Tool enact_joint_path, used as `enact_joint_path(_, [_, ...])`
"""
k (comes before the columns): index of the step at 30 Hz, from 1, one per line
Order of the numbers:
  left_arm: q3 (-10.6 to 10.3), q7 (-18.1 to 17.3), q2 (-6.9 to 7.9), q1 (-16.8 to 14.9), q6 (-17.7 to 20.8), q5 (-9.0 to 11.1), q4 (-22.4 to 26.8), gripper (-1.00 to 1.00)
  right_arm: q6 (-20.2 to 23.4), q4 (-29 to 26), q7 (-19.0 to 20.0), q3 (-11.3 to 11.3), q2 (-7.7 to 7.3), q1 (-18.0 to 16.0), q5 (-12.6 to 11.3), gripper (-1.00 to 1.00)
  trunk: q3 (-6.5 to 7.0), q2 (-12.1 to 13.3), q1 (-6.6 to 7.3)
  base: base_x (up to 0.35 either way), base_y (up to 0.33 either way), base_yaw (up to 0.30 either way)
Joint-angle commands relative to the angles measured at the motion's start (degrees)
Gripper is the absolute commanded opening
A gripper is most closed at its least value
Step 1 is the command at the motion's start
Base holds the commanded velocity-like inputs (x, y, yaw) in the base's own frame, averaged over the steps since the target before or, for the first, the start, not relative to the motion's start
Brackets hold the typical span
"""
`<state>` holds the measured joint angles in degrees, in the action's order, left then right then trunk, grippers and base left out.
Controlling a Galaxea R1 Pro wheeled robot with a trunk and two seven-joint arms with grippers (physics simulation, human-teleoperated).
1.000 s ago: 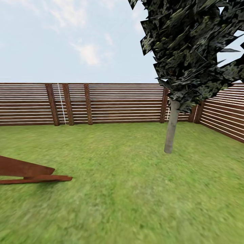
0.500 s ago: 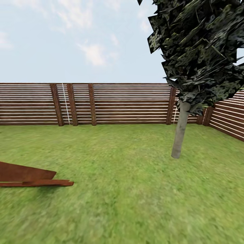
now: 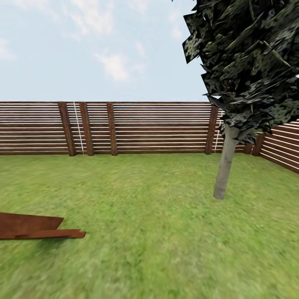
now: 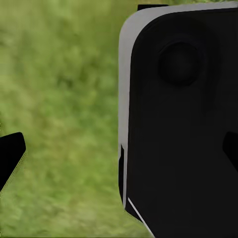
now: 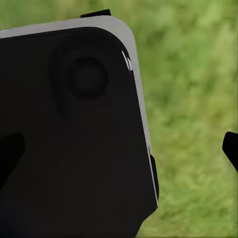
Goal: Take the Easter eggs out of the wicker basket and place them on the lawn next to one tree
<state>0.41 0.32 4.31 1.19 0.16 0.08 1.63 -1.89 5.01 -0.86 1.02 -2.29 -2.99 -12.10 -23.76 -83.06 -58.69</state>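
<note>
Head view: your pale-trunked tree stands at two o'clock on the lawn, slatted fence behind. Wrist views show both grippers' fingertips set wide apart, empty. Judge the eggs light, smooth and slippery; grip across the middle.

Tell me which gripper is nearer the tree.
Right, probably: the tree stands ahead on the robot's right side. The left gripper and right gripper both hang over the lawn by the robot's black body, away from the trunk.

Head view faces the fence across lawn; both wrist views look down at grass.
</note>
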Motion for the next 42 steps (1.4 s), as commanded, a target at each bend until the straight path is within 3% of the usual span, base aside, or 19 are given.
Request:
enact_joint_path(1, [0.0, 0.0, 0.0, 0.0, 0.0, 0.0, 0.1, 1.0, -0.2, 0.2, 0.0, 0.1, 0.01, -0.1, -0.4, 1.0, -0.05, 0.0, -0.03, 0.328, 0.0, 0.0])
enact_joint_path(42, [0.0, 0.0, 0.0, 0.0, 0.0, 0.0, 0.1, 1.0, -0.2, 0.2, 0.0, 0.1, -0.08, -0.1, -0.4, 1.0, -0.05, 0.0, -0.03, 0.327, 0.0, 0.0])
